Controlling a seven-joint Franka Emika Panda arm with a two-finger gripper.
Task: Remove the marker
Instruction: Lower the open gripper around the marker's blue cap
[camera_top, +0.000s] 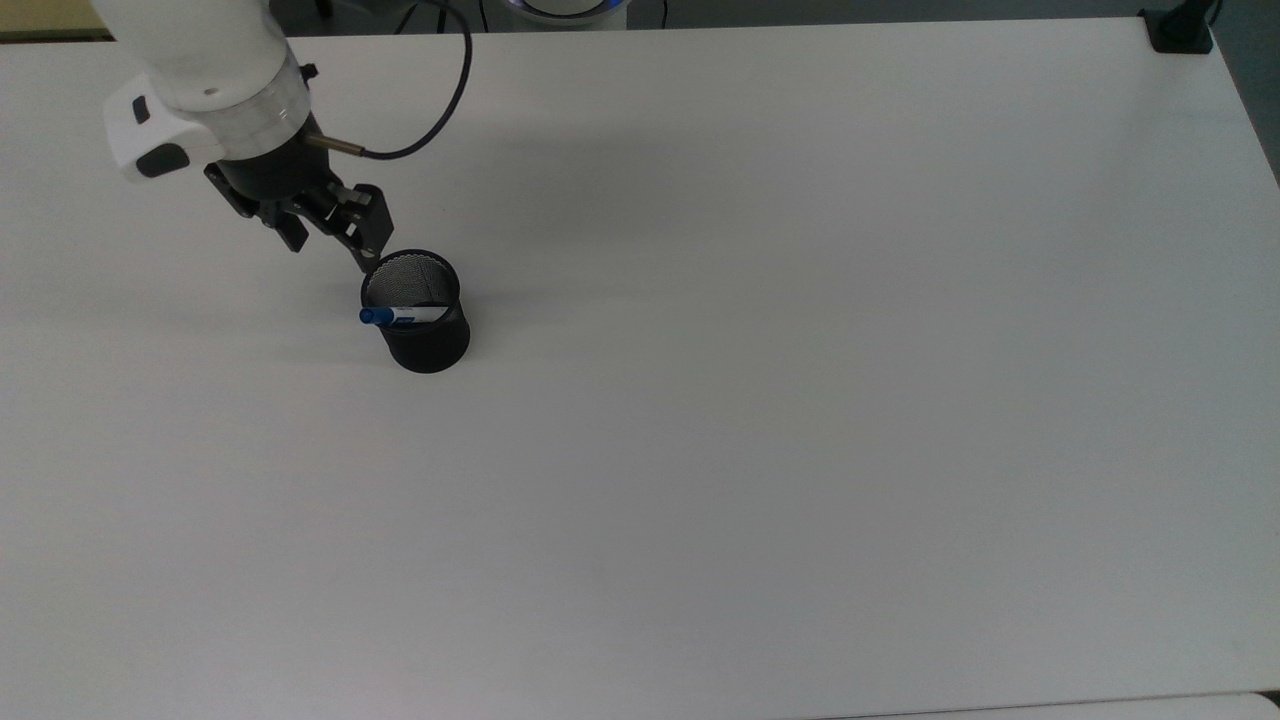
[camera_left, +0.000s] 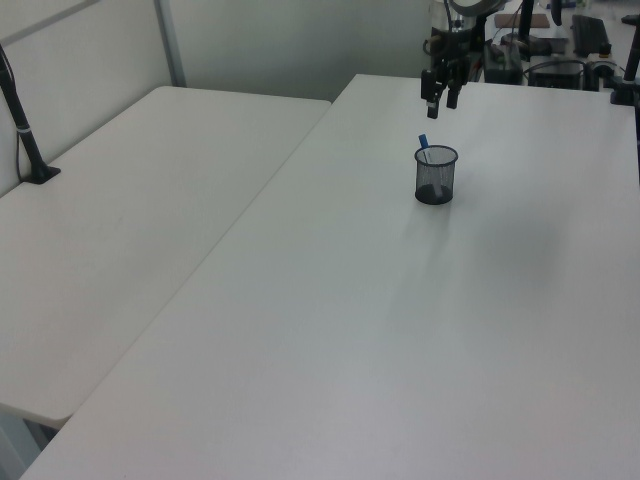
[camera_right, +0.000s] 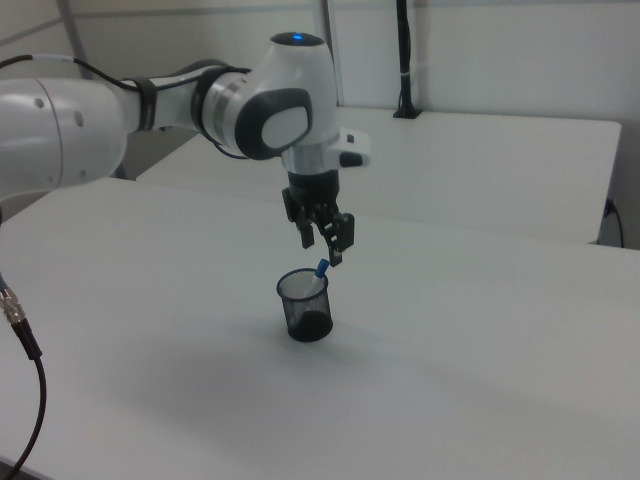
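A black mesh cup (camera_top: 418, 312) (camera_left: 436, 175) (camera_right: 305, 305) stands upright on the white table (camera_top: 760, 400). The marker (camera_top: 398, 315) (camera_left: 424, 148) (camera_right: 320, 273) leans inside it, white barrel in the cup, blue cap poking over the rim. My gripper (camera_top: 333, 255) (camera_left: 441, 106) (camera_right: 322, 250) hangs open above the cup, just up-left of the rim in the top view. It points down with nothing between its fingers. In the right view its fingertips sit a little above the blue cap.
A second white table (camera_left: 140, 200) adjoins at the left view's left. A black clamp post (camera_left: 25, 130) stands at its far edge, and another mount (camera_top: 1180, 30) sits at the top view's upper right corner. A cable (camera_top: 440, 110) trails from my wrist.
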